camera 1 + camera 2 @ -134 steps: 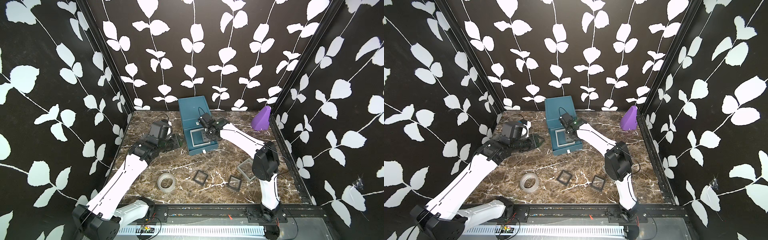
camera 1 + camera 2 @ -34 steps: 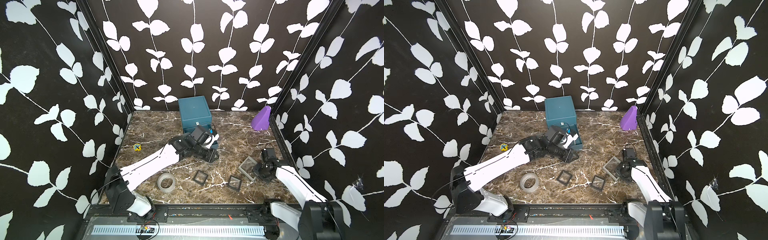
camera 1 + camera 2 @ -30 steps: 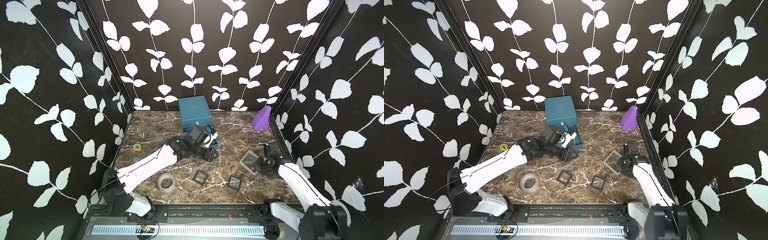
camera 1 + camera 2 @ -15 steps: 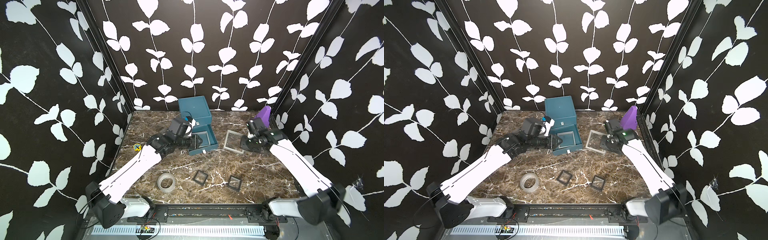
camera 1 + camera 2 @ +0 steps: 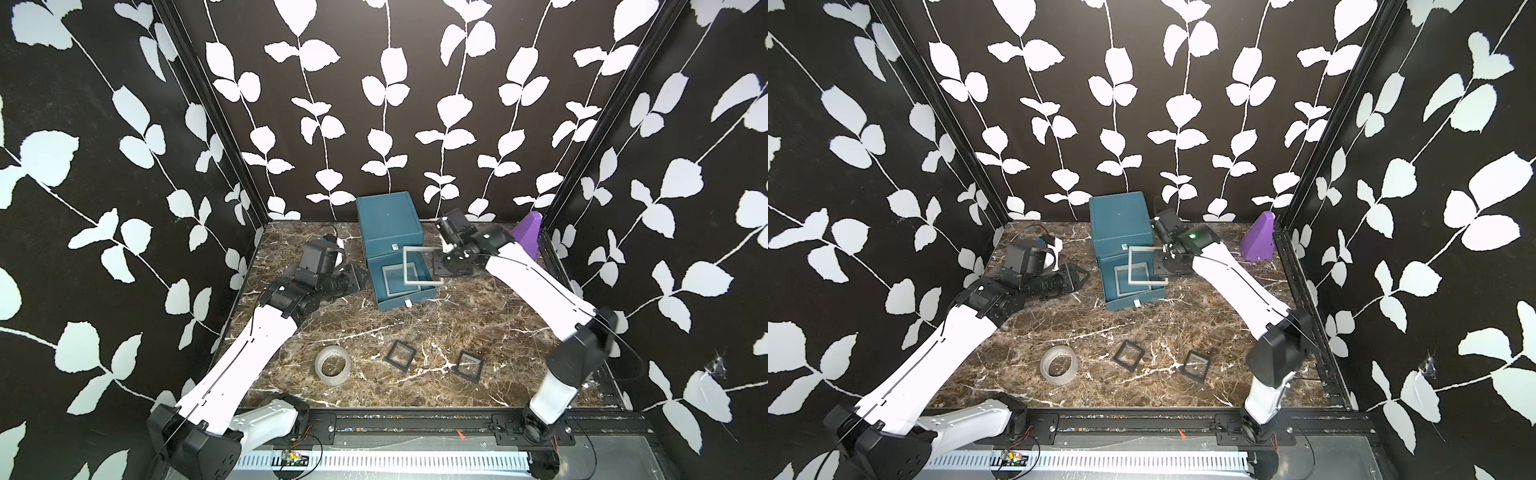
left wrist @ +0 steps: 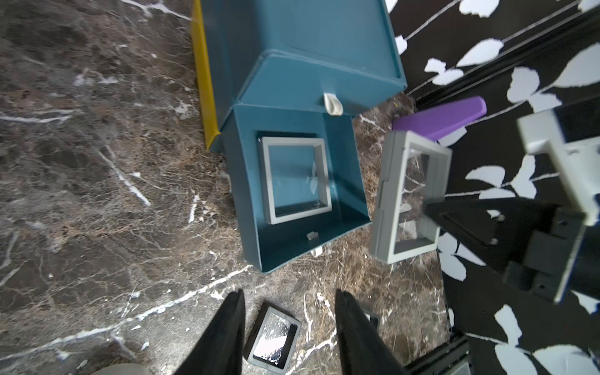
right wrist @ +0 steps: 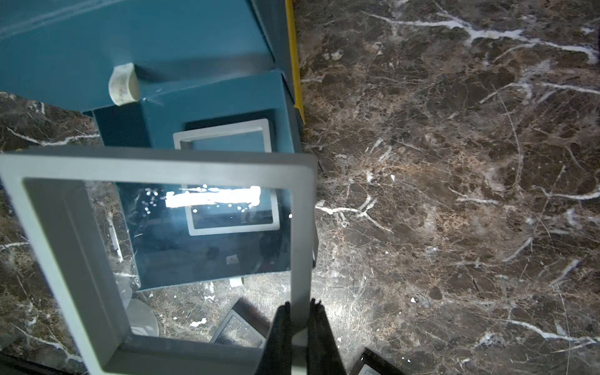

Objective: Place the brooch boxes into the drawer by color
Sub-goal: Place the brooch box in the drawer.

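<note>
The teal drawer chest [image 5: 388, 220] stands at the back, its bottom drawer [image 5: 430, 274] pulled out. One grey brooch box [image 5: 384, 280] [image 6: 269, 181] lies flat inside it. My right gripper [image 5: 441, 266] [image 7: 300, 305] is shut on the edge of a second grey brooch box [image 5: 419, 249] [image 7: 162, 167], held tilted above the open drawer's right side. My left gripper [image 5: 359, 278] [image 6: 289, 293] hovers left of the drawer, open and empty. Two black brooch boxes [image 5: 400, 355] [image 5: 469, 365] lie on the marble in front; one black box [image 6: 272, 337] shows between the left fingers, lower down.
A clear tape roll [image 5: 332, 365] sits at the front left of the marble floor. A purple wedge [image 5: 528, 232] stands in the back right corner. Black leaf-patterned walls close in both sides and the back.
The right gripper has carried the grey box leftward, from beside the drawer to above it. The left gripper has drawn back to the left, away from the drawer.
</note>
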`<state>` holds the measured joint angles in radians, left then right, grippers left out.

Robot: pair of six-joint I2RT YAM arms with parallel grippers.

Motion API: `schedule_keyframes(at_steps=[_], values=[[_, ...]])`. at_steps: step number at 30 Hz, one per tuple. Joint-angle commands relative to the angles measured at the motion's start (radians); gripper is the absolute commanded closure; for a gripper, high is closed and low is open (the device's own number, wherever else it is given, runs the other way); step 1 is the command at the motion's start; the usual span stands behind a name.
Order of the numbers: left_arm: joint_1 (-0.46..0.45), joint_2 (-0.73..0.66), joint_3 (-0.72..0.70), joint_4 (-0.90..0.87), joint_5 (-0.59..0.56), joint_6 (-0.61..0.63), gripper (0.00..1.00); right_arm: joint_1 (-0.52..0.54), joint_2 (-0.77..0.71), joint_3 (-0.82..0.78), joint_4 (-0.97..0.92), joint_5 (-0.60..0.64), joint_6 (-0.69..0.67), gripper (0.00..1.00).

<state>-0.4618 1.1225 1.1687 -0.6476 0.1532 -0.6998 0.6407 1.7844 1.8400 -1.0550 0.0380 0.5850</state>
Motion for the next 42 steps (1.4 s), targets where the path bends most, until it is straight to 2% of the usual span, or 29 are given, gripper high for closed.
schedule_keyframes(at_steps=[1, 11, 30, 42], values=[[0.029, -0.037, -0.023, 0.015, 0.015, -0.033, 0.56, 0.033, 0.055, 0.079, -0.032, 0.016, -0.031, 1.0], [0.044, -0.031, -0.023, 0.034, 0.031, -0.036, 0.56, 0.053, 0.215, 0.185, -0.032, 0.027, -0.077, 1.0], [0.044, -0.017, -0.009, 0.026, 0.046, -0.029, 0.56, 0.052, 0.324, 0.186, 0.052, 0.028, -0.137, 1.0], [0.044, -0.018, -0.017, 0.026, 0.051, -0.033, 0.57, 0.051, 0.367, 0.211, 0.046, 0.047, -0.126, 1.0]])
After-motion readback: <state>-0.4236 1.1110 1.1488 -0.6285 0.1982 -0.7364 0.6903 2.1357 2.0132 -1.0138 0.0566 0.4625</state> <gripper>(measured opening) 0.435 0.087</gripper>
